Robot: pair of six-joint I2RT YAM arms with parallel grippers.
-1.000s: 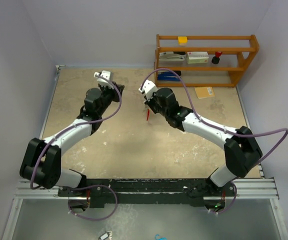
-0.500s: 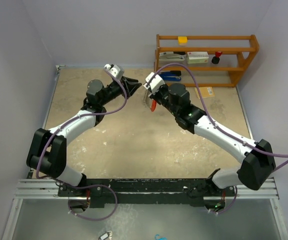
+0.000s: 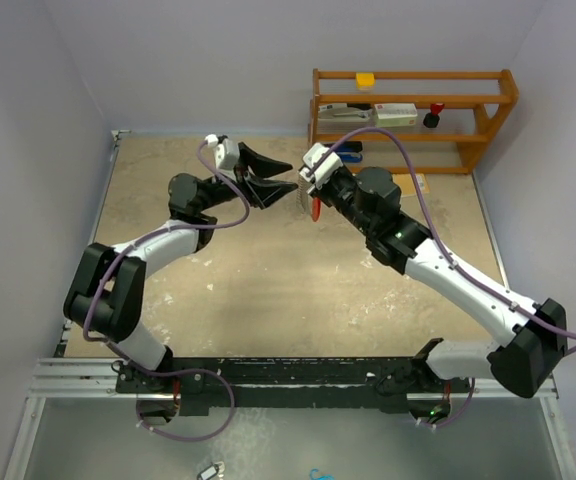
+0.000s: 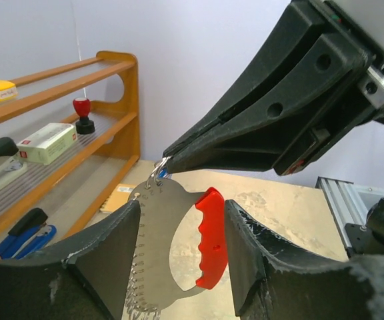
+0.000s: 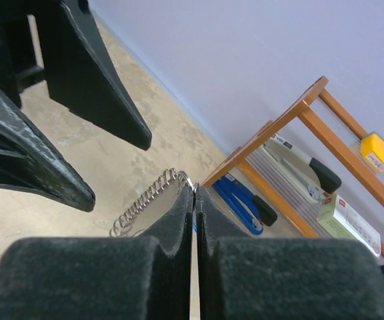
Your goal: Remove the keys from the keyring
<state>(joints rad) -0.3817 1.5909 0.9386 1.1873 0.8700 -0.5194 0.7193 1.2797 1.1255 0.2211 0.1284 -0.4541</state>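
Observation:
My right gripper (image 3: 311, 190) is shut on the top of the keyring (image 4: 157, 171) and holds it in the air. The flat silver fob (image 4: 153, 227) with its red grip (image 4: 212, 237) hangs below, also showing red in the top view (image 3: 315, 208). A blue sliver of a key (image 4: 161, 175) shows at the right fingertips; the other keys are hidden. In the right wrist view, the shut right gripper (image 5: 195, 192) pinches a thin metal edge, with the chain (image 5: 145, 203) hanging beside it. My left gripper (image 4: 182, 208) is open, its fingertips just short of the fob, and also shows in the top view (image 3: 280, 180).
A wooden shelf (image 3: 413, 75) stands at the back right with a stapler (image 5: 305, 163), a box (image 3: 395, 114), a yellow block (image 3: 365, 79) and a red stamp (image 3: 435, 113). A blue stapler (image 5: 245, 200) lies on its bottom level. A tan packet (image 3: 409, 184) lies on the table.
The left gripper has moved right toward the right one, which has moved back. The right gripper carried the keyring up and back; the left gripper turned to face it and its open fingers are now just short of the fob.

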